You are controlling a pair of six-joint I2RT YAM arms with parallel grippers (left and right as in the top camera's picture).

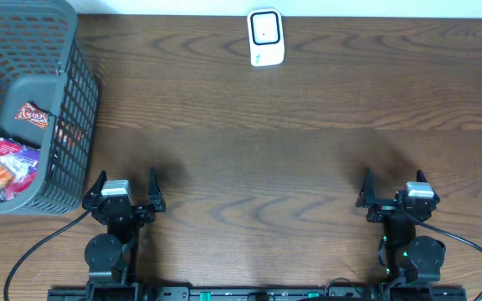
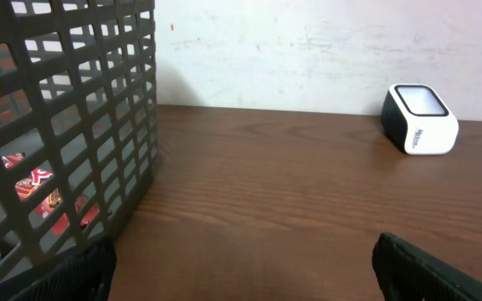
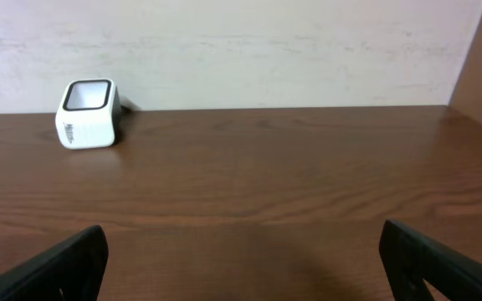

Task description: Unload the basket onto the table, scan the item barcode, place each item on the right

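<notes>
Packets for scanning lay heaped in the near end of a dark grid basket, at the far left of the bench. We made out a red one highest against the inner wall, with pink, orange and teal wrappers lower down; no barcode was legible from any view. Through the basket mesh, the left wrist view showed only scraps of red and white wrapper.

The scanner, a small white box with a dark-framed window on top, stood at the far edge of the bench, about midway across, well apart from the basket. It sat to the right in the left wrist view and to the left in the right wrist view, close to the pale wall behind it.

The left fingers were spread wide with nothing between them, well above the bench at the near left, just beside the basket's near right corner. The right fingers were likewise spread wide and held nothing, at the near right over bare wood. Both pointed toward the far edge. Neither pair touched basket, packets or scanner. A black cable trailed from the left arm toward the near edge, another from the right arm.
</notes>
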